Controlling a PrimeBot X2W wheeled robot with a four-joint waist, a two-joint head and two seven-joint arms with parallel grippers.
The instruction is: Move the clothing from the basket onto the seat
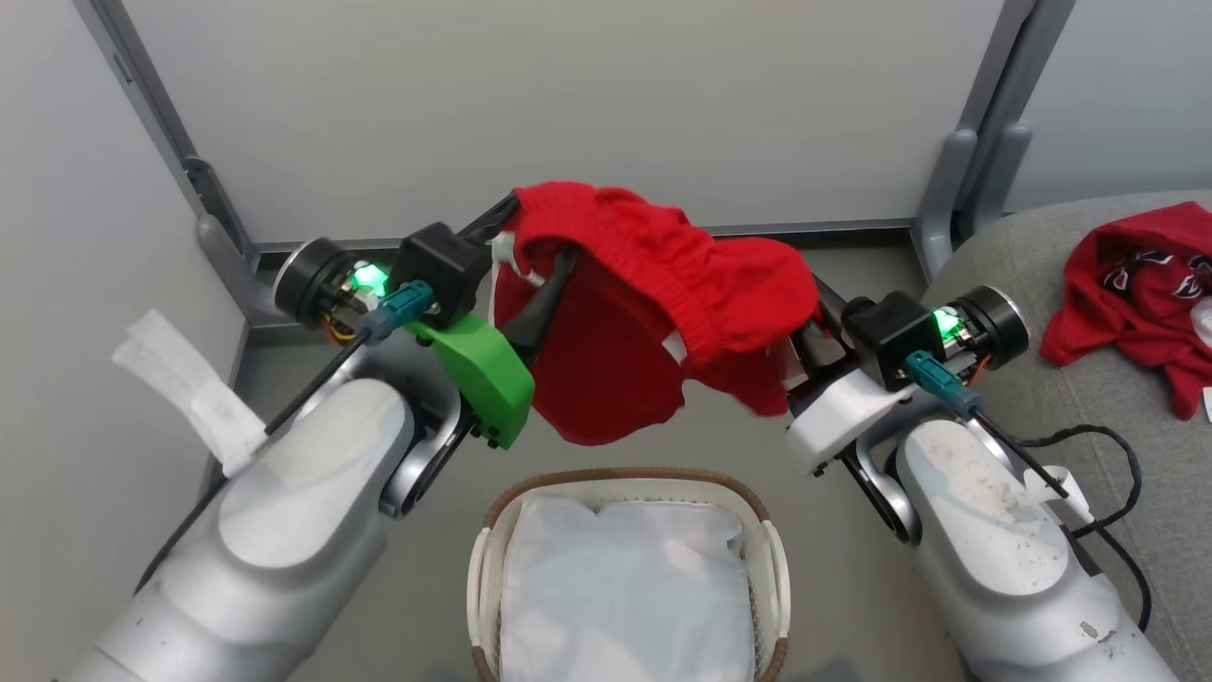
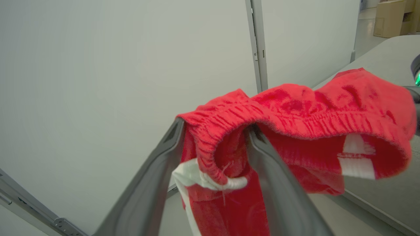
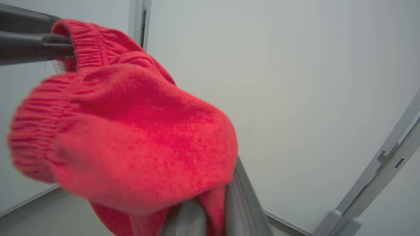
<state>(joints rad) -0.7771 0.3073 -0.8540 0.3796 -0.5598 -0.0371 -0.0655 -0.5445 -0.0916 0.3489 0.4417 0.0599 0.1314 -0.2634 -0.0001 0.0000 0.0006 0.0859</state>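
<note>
Shorts (image 1: 644, 313), red with white trim, hang in the air above the basket (image 1: 615, 475). Their waistband is stretched across the head view from left gripper (image 1: 542, 232) to right gripper (image 1: 805, 341), and the legs droop down. A red jersey (image 1: 1136, 284) lies on the seat (image 1: 1023, 256). In the left wrist view, the left gripper (image 2: 216, 126) stands spread wide, with the shorts (image 2: 295, 114) merely hooked over one finger. In the right wrist view, the right gripper (image 3: 216, 193) is pinched closed on the shorts (image 3: 131, 131).
</note>
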